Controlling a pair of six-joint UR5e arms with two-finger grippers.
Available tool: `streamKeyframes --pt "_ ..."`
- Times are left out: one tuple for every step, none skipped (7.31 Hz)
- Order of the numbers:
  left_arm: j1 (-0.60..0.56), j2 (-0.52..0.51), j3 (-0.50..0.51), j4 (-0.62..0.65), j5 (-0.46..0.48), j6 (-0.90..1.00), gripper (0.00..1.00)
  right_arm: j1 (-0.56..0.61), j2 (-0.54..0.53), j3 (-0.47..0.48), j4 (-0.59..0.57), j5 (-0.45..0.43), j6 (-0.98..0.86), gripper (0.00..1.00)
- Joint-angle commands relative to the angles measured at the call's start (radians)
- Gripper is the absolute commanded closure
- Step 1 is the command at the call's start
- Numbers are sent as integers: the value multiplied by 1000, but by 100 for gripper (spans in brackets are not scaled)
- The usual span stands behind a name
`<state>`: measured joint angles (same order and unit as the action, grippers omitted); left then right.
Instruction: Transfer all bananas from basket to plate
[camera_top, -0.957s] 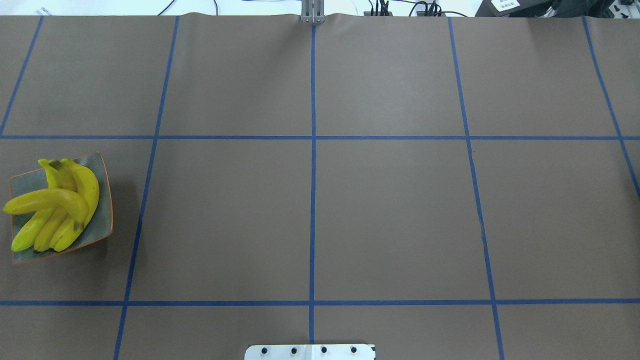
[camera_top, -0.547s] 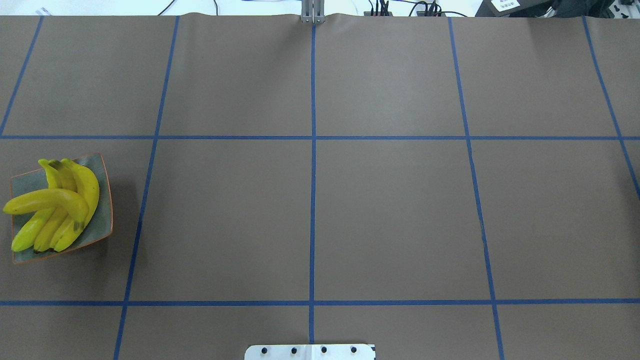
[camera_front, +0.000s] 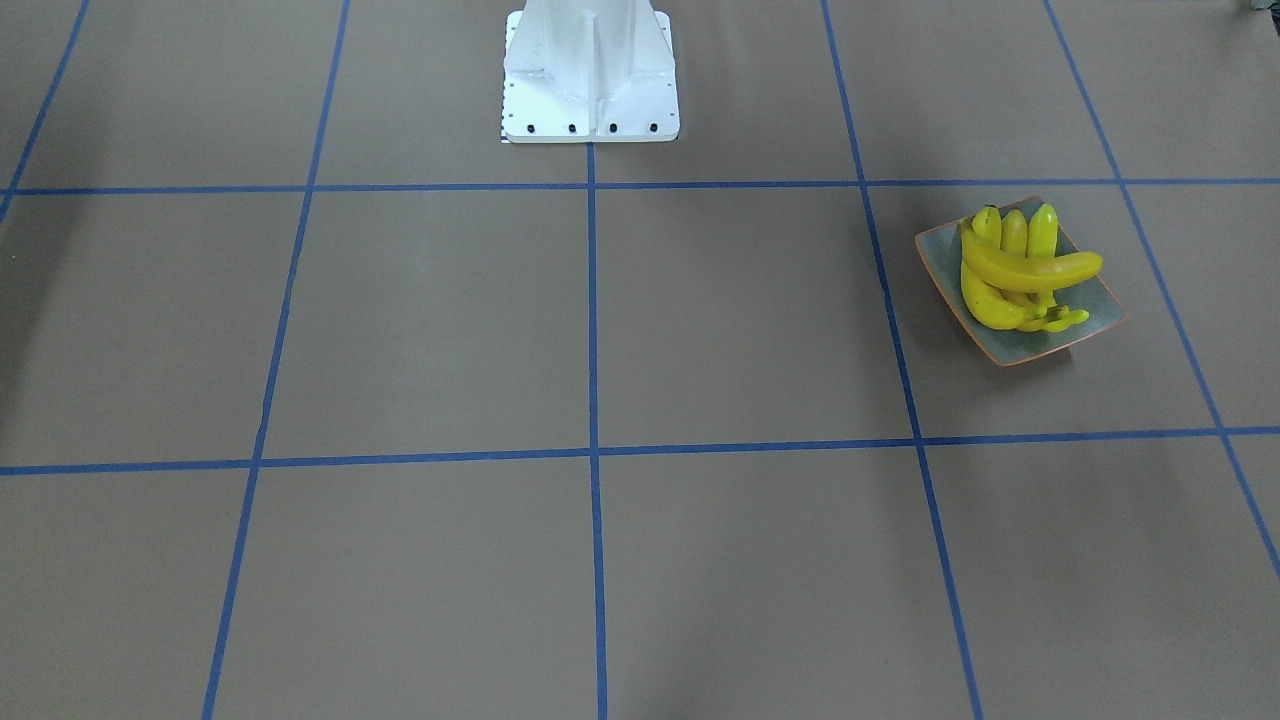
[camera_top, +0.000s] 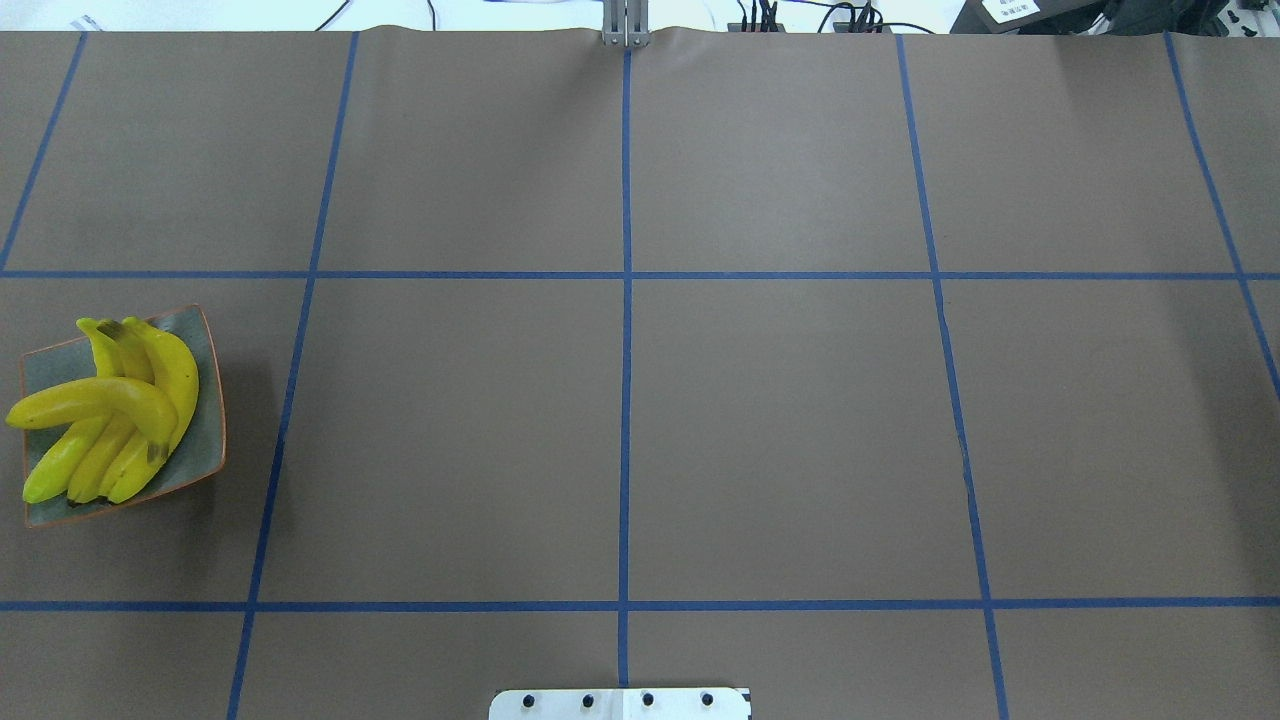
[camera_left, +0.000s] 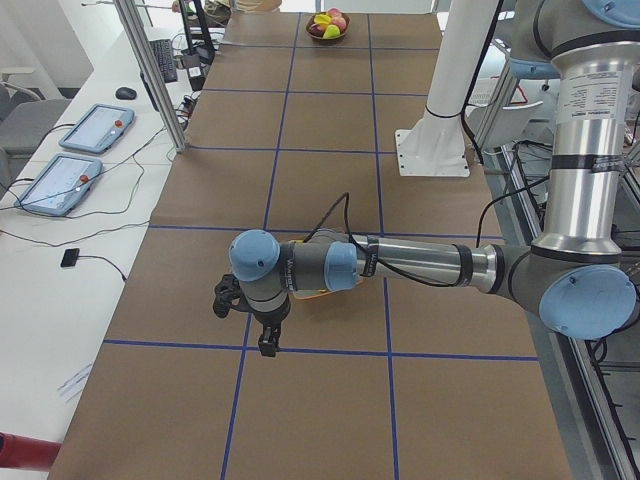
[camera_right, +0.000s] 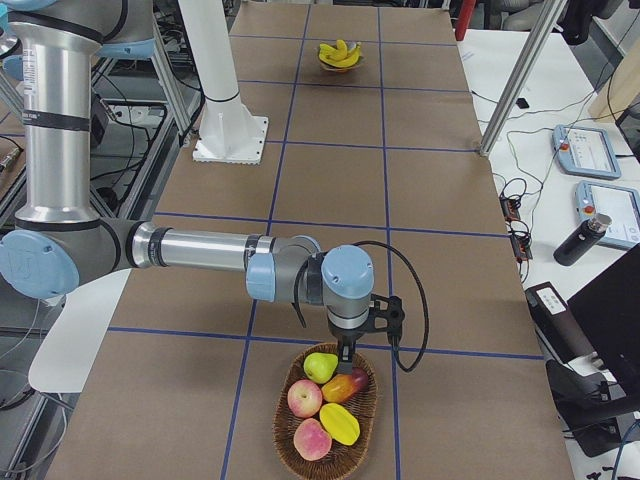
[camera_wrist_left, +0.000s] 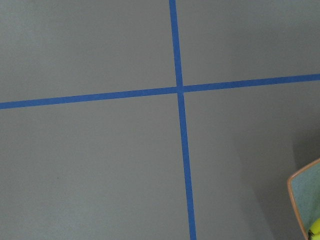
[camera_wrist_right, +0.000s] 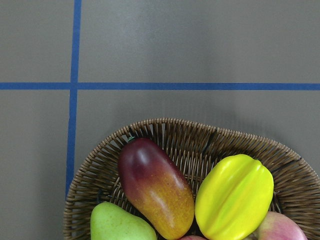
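Observation:
Four yellow bananas (camera_top: 100, 410) lie stacked on the grey-green plate (camera_top: 50, 365) at the table's left end. They also show in the front view (camera_front: 1020, 270) on the plate (camera_front: 1095, 300) and far off in the right side view (camera_right: 340, 52). The left wrist view catches only the plate's corner (camera_wrist_left: 306, 200). My left gripper (camera_left: 267, 347) hangs beside the plate, seen only from the side, so I cannot tell whether it is open or shut. My right gripper (camera_right: 346, 352) hovers over the basket's (camera_right: 281, 425) far rim; I cannot tell its state either. No banana shows in the basket (camera_wrist_right: 165, 122).
The wicker basket holds a pear (camera_right: 320, 366), a mango (camera_wrist_right: 157, 187), a star fruit (camera_wrist_right: 235, 197) and apples (camera_right: 305, 398). The white robot pedestal (camera_front: 590, 80) stands at mid-table. A side bench with tablets (camera_left: 60, 180) runs along the far edge.

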<state>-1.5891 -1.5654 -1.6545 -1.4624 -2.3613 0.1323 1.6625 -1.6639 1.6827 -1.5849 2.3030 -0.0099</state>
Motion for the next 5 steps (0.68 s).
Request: streamKeyframes --pt "0 18 -16 -3 0 1 0 -1 -4 17 -6 33 -1 0" --pt "0 46 -18 -3 0 1 0 -1 -4 23 -6 41 -4 0" --pt "0 60 -24 -3 0 1 0 -1 3 23 -7 41 -11 0" --pt "0 65 -28 -3 0 1 0 -1 4 32 -7 41 -13 0" --pt "0 65 -28 -3 0 1 0 -1 9 37 -7 41 -13 0"
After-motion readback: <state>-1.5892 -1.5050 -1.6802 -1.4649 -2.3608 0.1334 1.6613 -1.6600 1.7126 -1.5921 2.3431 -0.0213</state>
